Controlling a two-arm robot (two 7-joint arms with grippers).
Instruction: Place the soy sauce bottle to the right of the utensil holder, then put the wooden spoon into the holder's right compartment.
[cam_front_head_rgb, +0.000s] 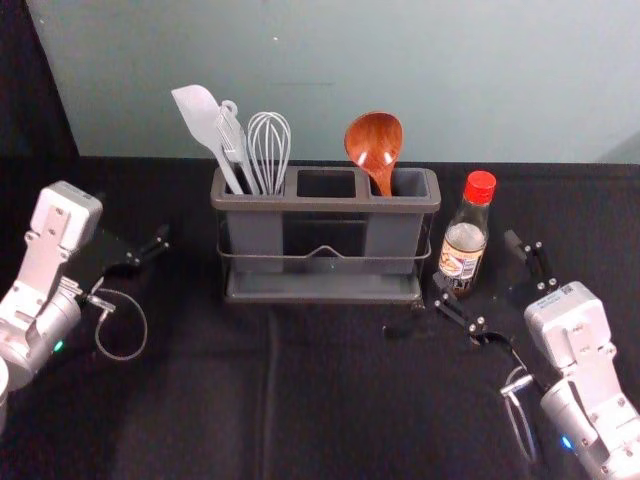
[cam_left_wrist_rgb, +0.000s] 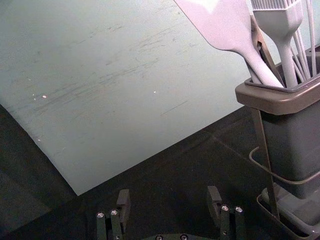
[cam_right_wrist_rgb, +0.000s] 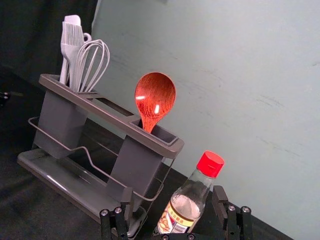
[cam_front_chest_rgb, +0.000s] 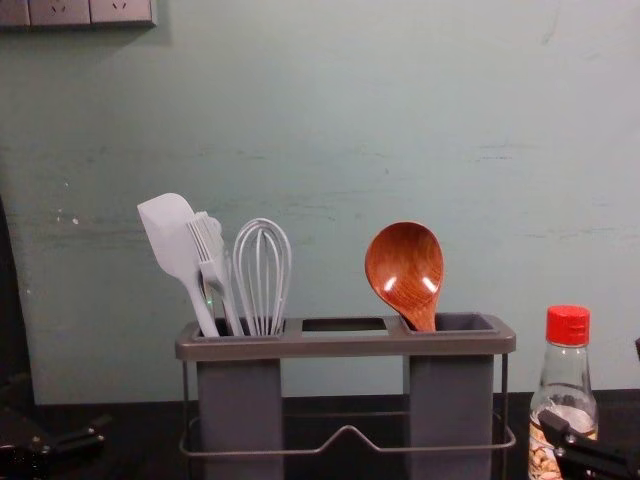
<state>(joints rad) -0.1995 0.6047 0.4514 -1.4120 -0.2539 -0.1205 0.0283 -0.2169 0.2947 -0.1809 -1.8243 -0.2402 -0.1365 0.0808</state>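
The spoon (cam_front_head_rgb: 374, 142) leans in the holder's (cam_front_head_rgb: 326, 204) right compartment, spatula (cam_front_head_rgb: 198, 112) and whisk (cam_front_head_rgb: 268, 150) in its left, bottle (cam_front_head_rgb: 465, 236) standing just right.

The white, round-edged left arm (cam_front_head_rgb: 66, 220) bore a small green light (cam_front_head_rgb: 58, 346); the matching right arm (cam_front_head_rgb: 567, 318) bore a small blue light (cam_front_head_rgb: 567, 442). Thin grey cables (cam_front_head_rgb: 146, 322) curved from both. The black, slim-fingered left gripper (cam_front_head_rgb: 150, 250) and similar right gripper (cam_front_head_rgb: 476, 262) had round silvery screws (cam_right_wrist_rgb: 231, 208).
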